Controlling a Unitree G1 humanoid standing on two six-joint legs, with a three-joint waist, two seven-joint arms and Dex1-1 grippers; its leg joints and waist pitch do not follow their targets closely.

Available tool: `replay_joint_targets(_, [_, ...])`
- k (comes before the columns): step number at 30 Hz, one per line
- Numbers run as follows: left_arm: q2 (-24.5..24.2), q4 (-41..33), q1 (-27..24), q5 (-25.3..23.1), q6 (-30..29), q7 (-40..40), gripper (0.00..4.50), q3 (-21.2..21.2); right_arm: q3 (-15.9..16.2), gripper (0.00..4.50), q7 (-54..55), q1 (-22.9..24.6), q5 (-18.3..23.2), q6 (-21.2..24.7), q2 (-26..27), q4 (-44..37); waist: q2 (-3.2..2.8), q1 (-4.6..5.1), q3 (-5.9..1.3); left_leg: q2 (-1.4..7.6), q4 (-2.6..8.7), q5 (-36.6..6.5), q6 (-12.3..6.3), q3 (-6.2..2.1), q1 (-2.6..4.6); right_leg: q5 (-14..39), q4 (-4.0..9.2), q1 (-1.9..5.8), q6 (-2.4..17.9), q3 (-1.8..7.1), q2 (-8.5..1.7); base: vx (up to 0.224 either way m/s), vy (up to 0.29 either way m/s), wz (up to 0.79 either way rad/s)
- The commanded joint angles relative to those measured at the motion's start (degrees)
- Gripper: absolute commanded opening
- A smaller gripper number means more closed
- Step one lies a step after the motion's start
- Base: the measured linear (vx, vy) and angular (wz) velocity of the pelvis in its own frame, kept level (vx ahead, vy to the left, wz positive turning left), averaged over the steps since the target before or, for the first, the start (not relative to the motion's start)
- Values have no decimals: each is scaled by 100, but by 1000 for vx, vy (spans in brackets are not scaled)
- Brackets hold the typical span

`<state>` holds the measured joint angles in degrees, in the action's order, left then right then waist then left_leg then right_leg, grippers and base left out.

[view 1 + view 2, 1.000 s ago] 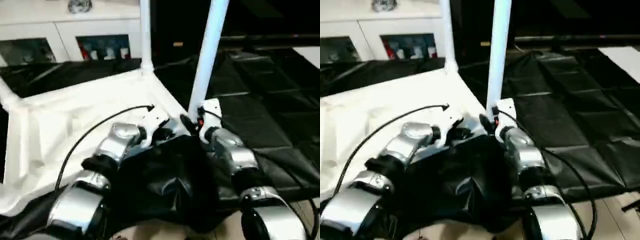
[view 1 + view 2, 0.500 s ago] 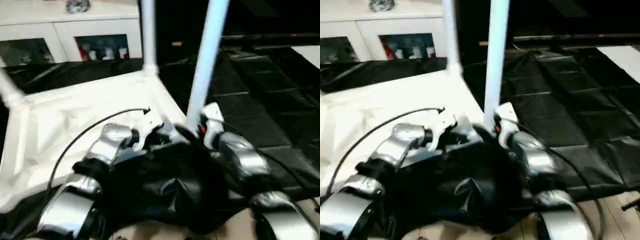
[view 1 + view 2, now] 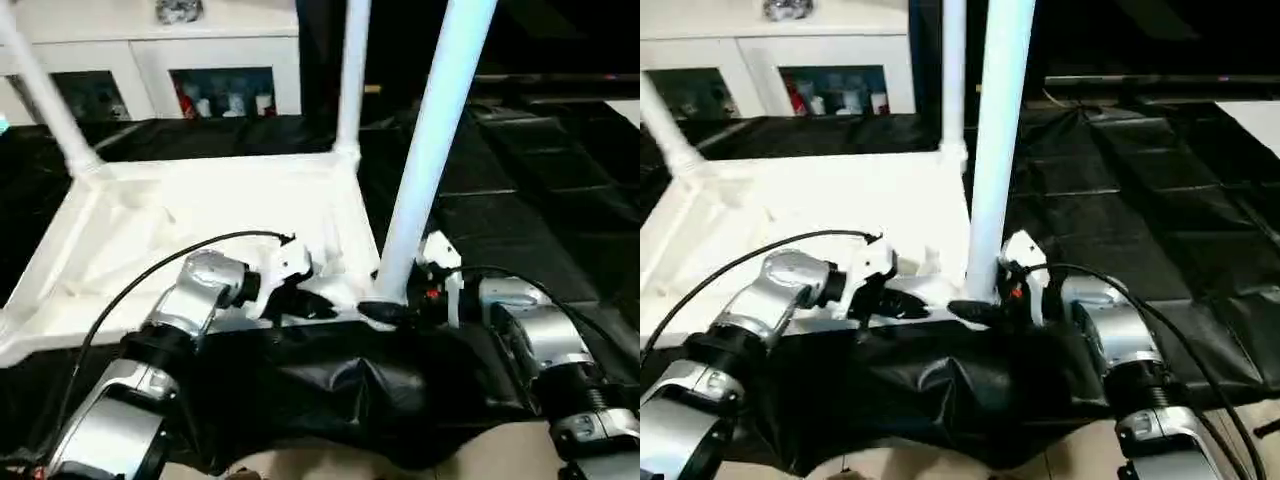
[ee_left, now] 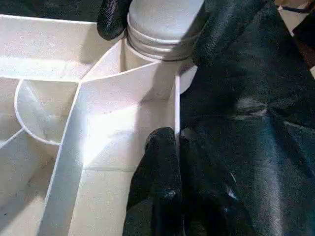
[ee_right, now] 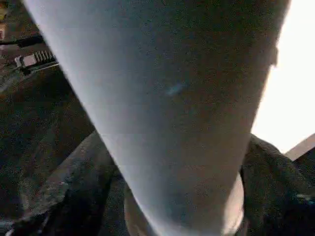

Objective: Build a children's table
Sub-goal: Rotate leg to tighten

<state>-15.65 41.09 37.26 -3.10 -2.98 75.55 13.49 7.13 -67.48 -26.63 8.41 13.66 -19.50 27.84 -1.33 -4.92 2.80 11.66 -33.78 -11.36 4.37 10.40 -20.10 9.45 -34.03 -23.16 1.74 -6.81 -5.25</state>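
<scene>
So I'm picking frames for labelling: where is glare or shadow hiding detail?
Right wrist view: the leg looms shadowed, bright glare beside it. Left wrist view: glare washes out the tabletop ribs. Left eye view: the tabletop looks overexposed.

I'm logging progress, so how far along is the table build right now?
Two far legs already stand in corner sockets of the upturned tabletop. In hand: the right gripper holds the near-right leg at its socket, while the left gripper pinches the tabletop's rim. Whether that leg is fully seated, and the fourth corner, can't be judged.

Smooth white plastic tabletop (image 3: 200,215), crinkled glossy black sheeting (image 3: 520,210)
</scene>
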Motion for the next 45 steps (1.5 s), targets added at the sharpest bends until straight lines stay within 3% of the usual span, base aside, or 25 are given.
replay_joint_targets(1, [154, -229, 82, 189, -1, -34, 0, 71, 379, 329, -314, 22, 84, 84, 153, -205, 67, 10, -368, 191, 371, -888, -469, -35, -3, 1823, 455, 323, 974, 333, -372, 0, 0, 0])
replay_joint_targets(5, [181, -242, 82, 198, -35, -88, 0, 52, 421, 298, -278, 61, 116, 216, 175, -291, 69, -6, -377, 186, 365, -810, -467, -34, -5, 1675, 437, 329, 1001, 333, -366, 0, 0, 0])
replay_joint_targets(9, [288, -179, 130, 203, -104, -334, 0, -37, 399, 276, -22, 123, 19, 68, 310, -213, 67, -4, -368, 182, 369, -881, -431, -34, -4, 1790, 459, 325, 971, 330, -374, 0, 0, 0])
replay_joint_targets(14, [597, 89, 380, 160, -219, -1009, 0, -205, 94, 266, 1281, -37, -216, -138, 832, 362, 57, 72, -334, 153, 396, -1112, -267, -50, 16, 2338, 531, 294, 803, 313, -369, 0, 0, 0])
replay_joint_targets(16, [752, 304, 542, 85, -218, -1371, 0, -240, -81, 265, 1965, -209, -285, -194, 1095, 719, 41, 105, -354, 147, 391, -1111, -198, -70, 32, 2391, 536, 308, 778, 312, -386, 0, 0, 0])
replay_joint_targets(18, [907, 495, 686, 22, -240, -1772, 0, -280, -257, 264, 2603, -382, -302, -189, 1328, 1019, 52, 157, -350, 138, 392, -1113, -206, -66, 17, 2279, 533, 310, 797, 312, -367, 0, 0, 0])
replay_joint_targets(19, [984, 590, 756, -13, -249, -1990, 0, -302, -339, 264, 2896, -466, -304, -209, 1437, 1160, 21, 187, -362, 142, 384, -1071, -195, -57, 19, 2105, 517, 290, 860, 327, -367, 0, 0, 0])
replay_joint_targets(20, [1096, 711, 849, -56, -277, -2337, 0, -343, -467, 264, 3331, -587, -300, -255, 1589, 1363, 27, 200, -386, 137, 377, -956, -187, -62, 14, 1862, 486, 319, 930, 327, -363, 0, 0, 0])
replay_joint_targets(22, [1181, 767, 895, -69, -305, -2521, 0, -365, -557, 264, 3637, -677, -289, -283, 1702, 1497, 26, 201, -399, 142, 365, -782, -272, -55, -3, 1399, 431, 337, 1065, 336, -354, 0, 0, 0])
replay_joint_targets(26, [1396, 960, 1005, -132, -229, -2911, 0, -386, -798, 264, 4488, -987, -385, -557, 2082, 2000, 10, 204, -418, 126, 345, -604, -414, -40, -18, 1105, 400, 357, 1182, 334, -358, 0, 0, 0])
replay_joint_targets(29, [1411, 986, 1003, -94, -95, -2808, 0, -389, -671, 264, 4161, -1034, -426, -771, 2099, 2048, 21, 216, -404, 131, 350, -700, -483, -36, -18, 1070, 401, 361, 1230, 329, -357, 0, 0, 0])
replay_joint_targets(30, [1412, 1001, 1005, -85, -64, -2785, 0, -390, -666, 320, 4067, -1046, -407, -778, 2102, 2058, 23, 221, -397, 122, 348, -735, -501, -33, -23, 1127, 414, 364, 1220, 327, -355, 0, 0, 0])
replay_joint_targets(32, [1331, 915, 924, -56, 114, -2523, 0, -350, -730, 334, 3735, -1033, -229, -687, 2045, 1954, 55, 221, -393, 133, 354, -803, -527, -33, -19, 1311, 429, 367, 1180, 329, -362, 0, 0, 0])
replay_joint_targets(36, [1179, 793, 788, -3, 295, -2166, 0, -304, -645, 380, 3230, -1018, -172, -796, 1833, 1847, 46, 215, -396, 141, 349, -734, -576, -36, -28, 1237, 409, 371, 1204, 333, -361, 0, 0, 0])
replay_joint_targets(42, [880, 590, 600, 118, 405, -1542, 0, -280, -205, 384, 1633, -640, -49, -666, 1224, 1161, 68, 168, -392, 165, 336, -680, -744, -21, -43, 1123, 393, 378, 1232, 322, -349, 0, 0, 0])
replay_joint_targets(45, [725, 484, 535, 164, 410, -1190, 0, -254, -10, 384, 913, -426, -21, -564, 870, 810, 76, 117, -370, 171, 340, -861, -694, -19, -40, 1528, 433, 373, 1120, 322, -365, 0, 0, 0])
